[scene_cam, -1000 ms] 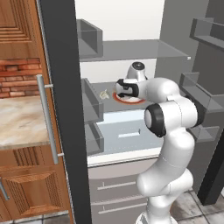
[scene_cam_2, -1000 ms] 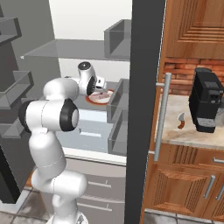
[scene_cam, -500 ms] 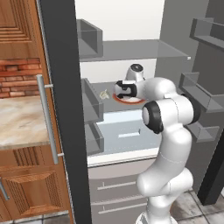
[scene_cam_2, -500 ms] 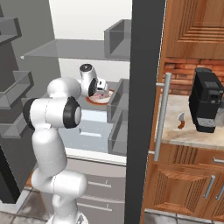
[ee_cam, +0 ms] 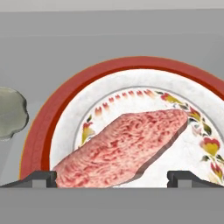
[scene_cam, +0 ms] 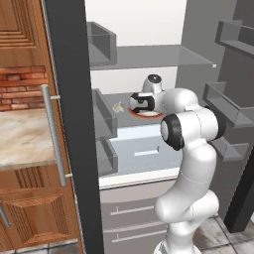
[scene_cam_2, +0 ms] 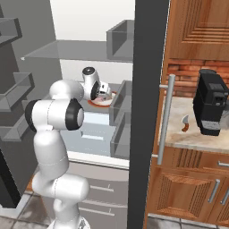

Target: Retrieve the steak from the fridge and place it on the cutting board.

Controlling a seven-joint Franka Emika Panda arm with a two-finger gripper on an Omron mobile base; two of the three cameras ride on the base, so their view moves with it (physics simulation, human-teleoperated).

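Note:
The steak (ee_cam: 127, 148), a pinkish-red slab, lies on a red-rimmed white plate (ee_cam: 87, 78) on a middle shelf of the open fridge (scene_cam: 149, 57). My gripper (ee_cam: 113, 179) is open just over the near end of the steak, one dark fingertip on each side of it, nothing held. From the base views the gripper (scene_cam: 137, 103) (scene_cam_2: 105, 91) is reaching into the fridge (scene_cam_2: 67, 50) above the plate (scene_cam: 151, 114) (scene_cam_2: 95, 103). The cutting board is out of view.
A small pale lump (ee_cam: 11, 113) (scene_cam: 118, 106) lies on the shelf left of the plate. Grey door bins (scene_cam: 101, 111) (scene_cam_2: 120, 100) flank the shelf. A dark door edge (scene_cam_2: 147, 112) stands between fridge and counter, where a black coffee machine (scene_cam_2: 211, 107) stands.
The hand has eased a little further in and down toward the plate. The jaws have stayed open and the steak has not moved.

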